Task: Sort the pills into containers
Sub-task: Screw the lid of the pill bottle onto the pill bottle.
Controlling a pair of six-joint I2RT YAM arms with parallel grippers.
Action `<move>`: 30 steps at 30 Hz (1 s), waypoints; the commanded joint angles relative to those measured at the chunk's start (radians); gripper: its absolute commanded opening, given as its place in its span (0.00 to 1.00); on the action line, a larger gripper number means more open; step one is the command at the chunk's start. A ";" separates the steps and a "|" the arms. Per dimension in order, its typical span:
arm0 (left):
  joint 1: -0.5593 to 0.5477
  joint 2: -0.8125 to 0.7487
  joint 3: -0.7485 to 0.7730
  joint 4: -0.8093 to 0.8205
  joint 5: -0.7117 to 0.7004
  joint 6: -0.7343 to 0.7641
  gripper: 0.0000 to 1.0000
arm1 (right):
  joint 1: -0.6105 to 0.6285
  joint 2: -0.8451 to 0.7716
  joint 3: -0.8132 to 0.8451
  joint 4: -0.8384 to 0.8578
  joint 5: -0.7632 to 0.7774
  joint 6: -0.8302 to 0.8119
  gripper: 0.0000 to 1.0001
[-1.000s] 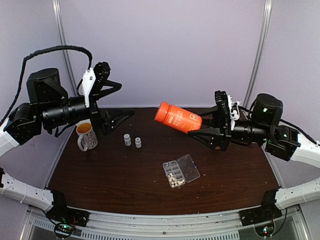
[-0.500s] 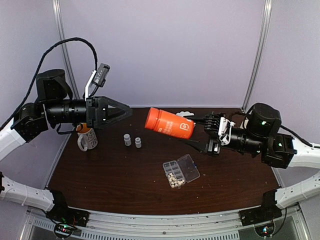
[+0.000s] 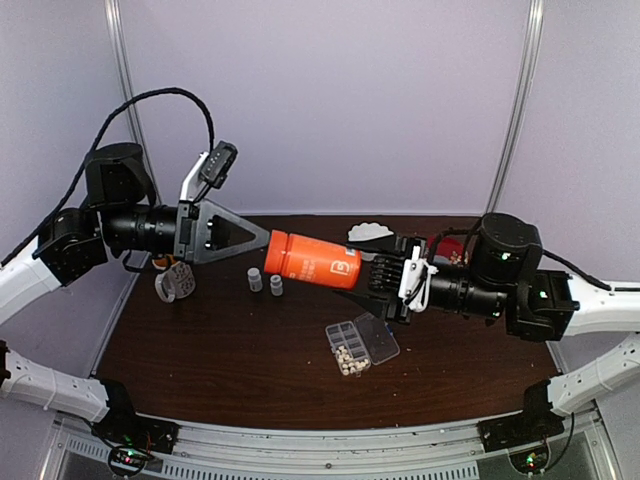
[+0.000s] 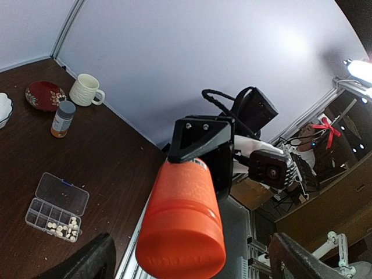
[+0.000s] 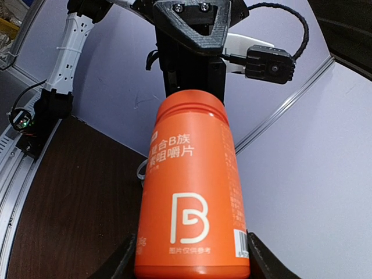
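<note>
A clear organizer box [image 3: 362,344] lies open on the dark table, its containers [image 4: 45,213] in rows. Cream-white pills [image 3: 348,359] fill a few cells [image 4: 64,227] at one end. My right gripper [image 3: 386,273] is shut on the base end of an orange bottle [image 3: 312,260] and holds it level in the air, cap toward the left. The bottle [image 5: 192,197] sits between my right fingers [image 5: 124,263]. My left gripper [image 3: 262,243] is open, its fingers [image 4: 87,264] wide apart on either side of the bottle's cap [image 4: 181,247], not touching it.
Two tiny bottles [image 3: 265,282] stand below the orange one. A mug [image 3: 172,283] sits under the left arm. At the back right are a white bowl [image 3: 370,232], a red plate [image 4: 45,95], a cream mug [image 4: 86,90] and a grey-capped amber bottle [image 4: 62,119].
My right arm has carried the orange bottle left and lower. My left gripper has turned and reached right until its open fingers flank the cap.
</note>
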 commanded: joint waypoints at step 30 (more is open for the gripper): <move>0.004 0.038 -0.002 0.002 0.066 0.006 0.38 | 0.032 0.045 0.097 -0.054 0.094 0.000 0.00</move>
